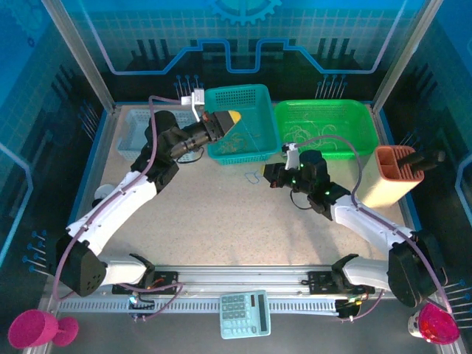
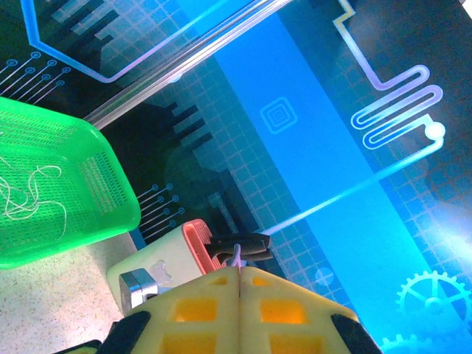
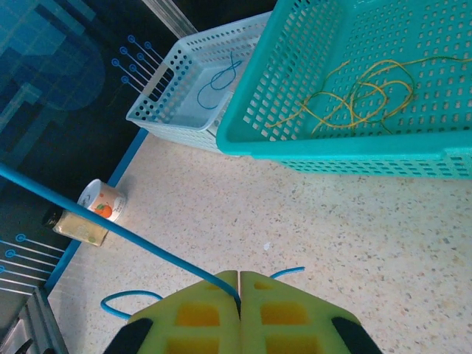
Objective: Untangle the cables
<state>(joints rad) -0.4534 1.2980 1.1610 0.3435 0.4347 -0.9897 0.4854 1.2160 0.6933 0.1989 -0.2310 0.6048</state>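
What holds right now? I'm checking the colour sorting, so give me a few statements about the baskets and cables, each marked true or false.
1. The teal basket holds yellow cables. True.
2. The green basket is empty. False: white cables lie in it.
3. The right gripper is shut on a blue cable. True.
4. The pale blue basket holds a yellow cable. False: what lies in it is a blue loop.

desk (image 3: 354, 243): matt, speckled, stone-like
teal basket (image 3: 332, 144): smooth perforated plastic
my right tool (image 3: 240, 284): matt yellow plastic
blue cable (image 3: 110, 225): smooth, slightly glossy
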